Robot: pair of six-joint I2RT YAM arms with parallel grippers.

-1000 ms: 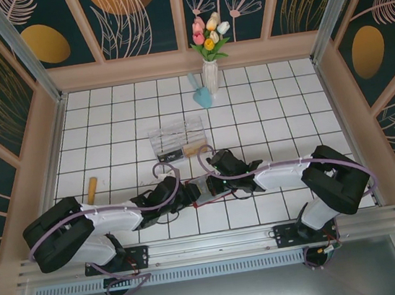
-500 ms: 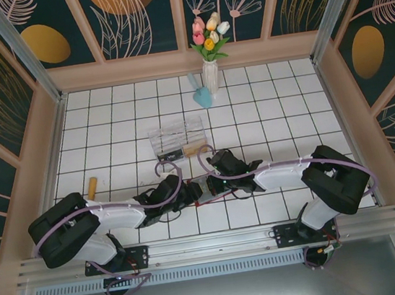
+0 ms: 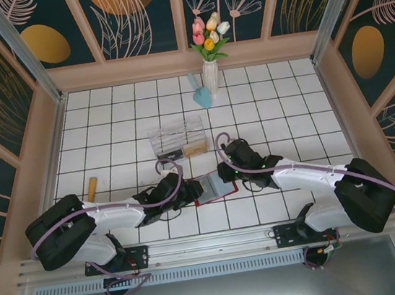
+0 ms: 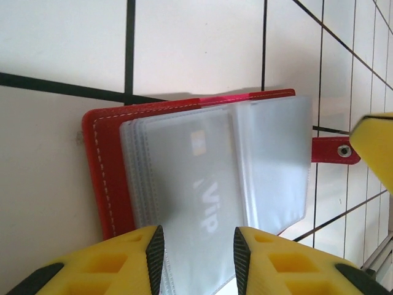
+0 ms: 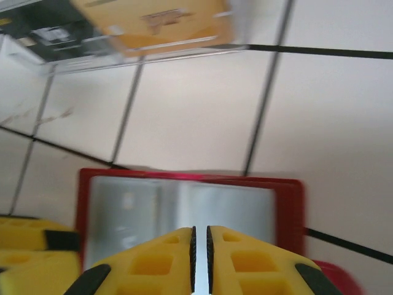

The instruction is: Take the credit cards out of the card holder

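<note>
The red card holder (image 3: 210,188) lies open on the white tiles between my two grippers. Its translucent sleeves (image 4: 245,160) fan out over the red cover (image 4: 101,178), and a card marked "Vip" (image 4: 206,203) shows through one. My left gripper (image 4: 198,236) hangs over the sleeves' near edge with its jaws apart; the sleeves run on under both fingers. My right gripper (image 5: 200,230) hovers over the right back edge of the holder (image 5: 184,203), jaws together but for a hairline slit. Whether anything thin sits in that slit I cannot tell. The red snap tab (image 4: 331,149) points to the right.
A clear plastic box (image 3: 177,139) behind the holder has an orange card (image 5: 159,24) and a dark one in it. A vase of tulips (image 3: 210,66) and a blue object (image 3: 202,96) stand at the back. A small wooden piece (image 3: 92,189) lies at left.
The right arm has swung out to the right and its gripper has drawn back from the holder, which now lies uncovered and open. The left arm has barely moved.
</note>
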